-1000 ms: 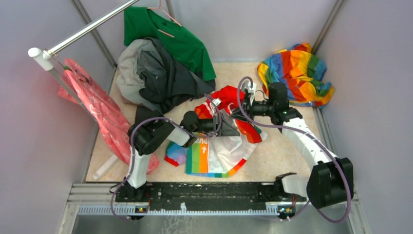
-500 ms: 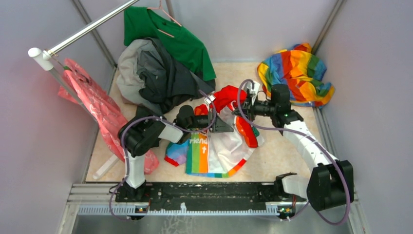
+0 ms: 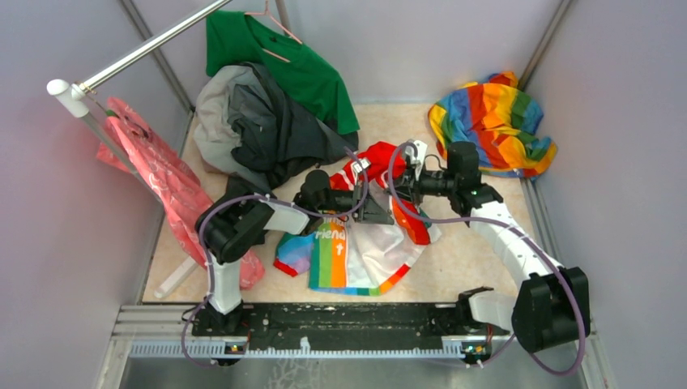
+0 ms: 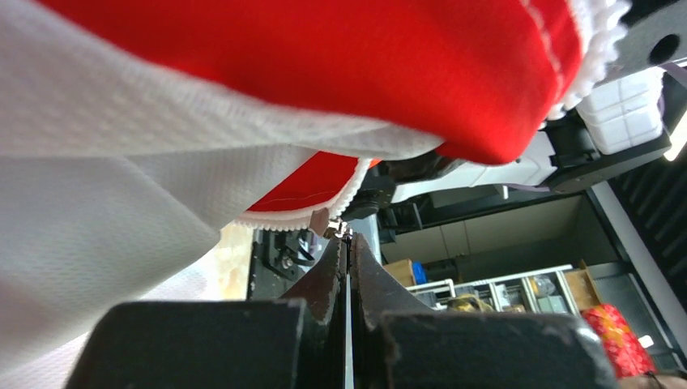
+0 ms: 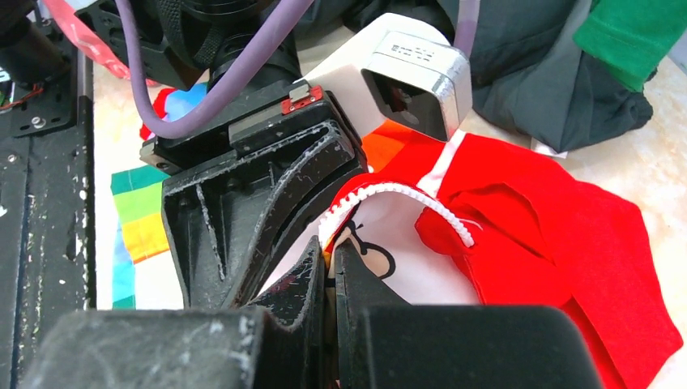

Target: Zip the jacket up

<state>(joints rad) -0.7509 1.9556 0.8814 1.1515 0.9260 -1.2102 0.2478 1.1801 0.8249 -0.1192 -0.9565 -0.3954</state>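
The jacket [image 3: 364, 255] lies mid-floor: white mesh, rainbow panels, red hood [image 3: 379, 158]. Its upper front is lifted between both grippers. My left gripper [image 3: 390, 212] is shut, and the left wrist view shows the small metal zipper pull [image 4: 341, 228] pinched at the tips of that gripper [image 4: 347, 238], under red cloth [image 4: 324, 65] and white zipper teeth [image 4: 283, 219]. My right gripper [image 3: 401, 188] faces it from the right. In the right wrist view this gripper [image 5: 330, 247] is shut on the jacket's front edge, beside the left gripper's fingers [image 5: 235, 203]. White teeth [image 5: 405, 194] curve over the hood [image 5: 559, 235].
A dark grey garment [image 3: 267, 121] is heaped at the back left under a green shirt [image 3: 283, 61] hanging from a metal rail [image 3: 146, 49]. A pink garment [image 3: 162, 190] hangs at the left. An all-rainbow cloth [image 3: 494, 121] lies in the back right corner. Walls close in on three sides.
The left arm drew back to the left, then eased right again. The right arm's elbow shifted slightly. The lifted jacket front moved a little with them; both grips held.
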